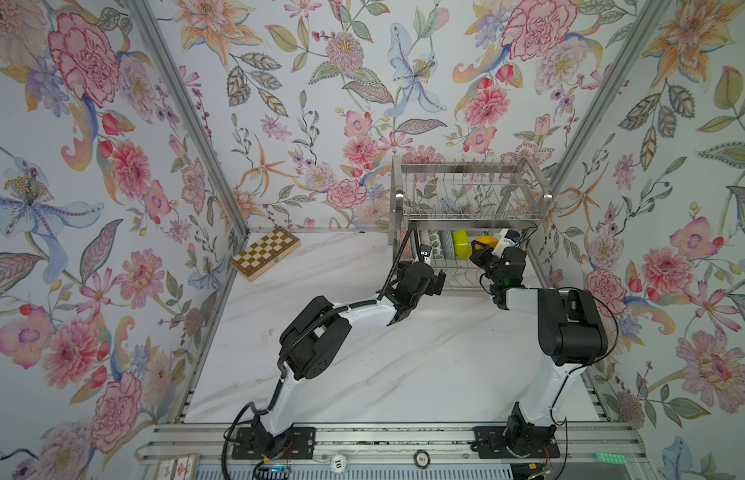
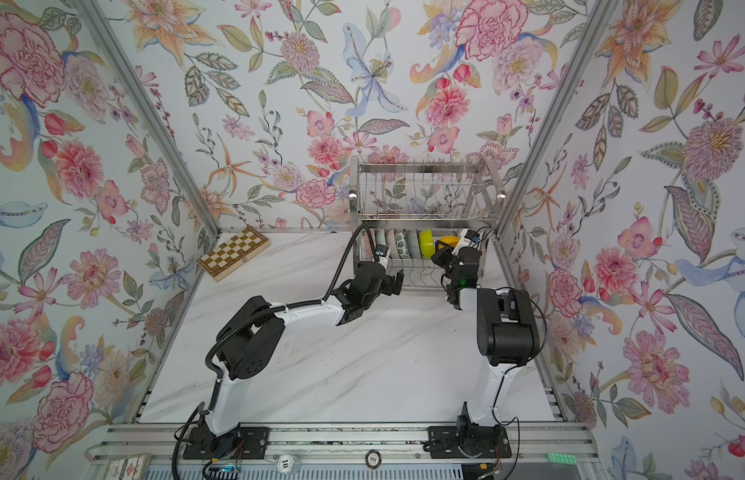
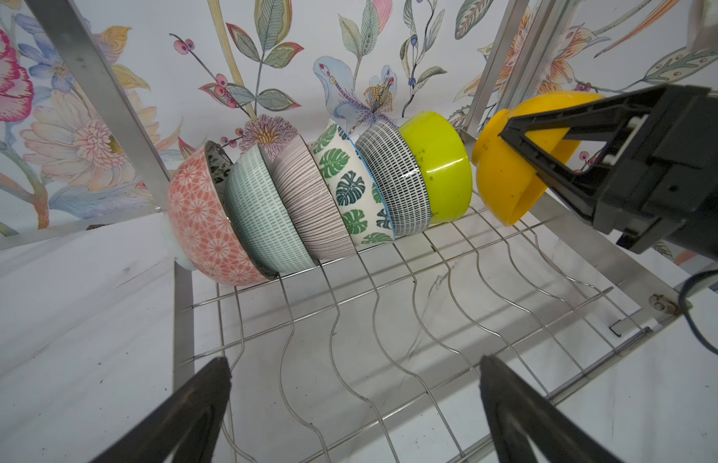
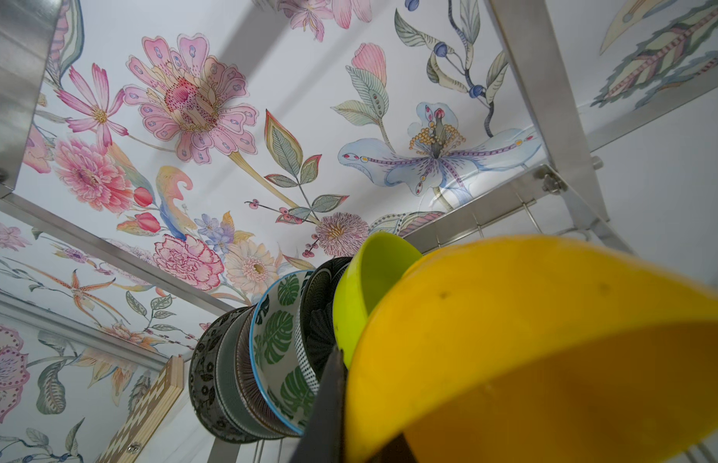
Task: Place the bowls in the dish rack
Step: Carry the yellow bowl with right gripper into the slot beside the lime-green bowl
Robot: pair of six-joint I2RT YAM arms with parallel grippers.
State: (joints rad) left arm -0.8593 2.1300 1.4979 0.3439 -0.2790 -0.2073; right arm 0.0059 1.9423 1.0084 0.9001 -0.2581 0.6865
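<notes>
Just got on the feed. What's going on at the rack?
The right gripper is shut on the orange-yellow bowl, holding it tilted at the lower shelf of the dish rack. The bowl is just beside the lime green bowl, which ends a row of six bowls standing on edge there. It has not let go yet. The left gripper hangs open and empty in front of that shelf.

Dish rack point(image 3: 183, 320): shiny steel wire, brushed flat metal bars.
Orange-yellow bowl point(image 3: 505, 180): smooth plastic look, dull sheen, few dark specks.
Lime green bowl point(image 3: 441, 172): smooth, glossy.
Leaf-patterned bowl point(image 3: 349, 180): glazed, glossy.
Right hand point(image 3: 507, 134): matt black plastic.
Worktop point(image 1: 362, 365): smooth marble-look.
Chessboard point(image 1: 265, 253): wood.
</notes>
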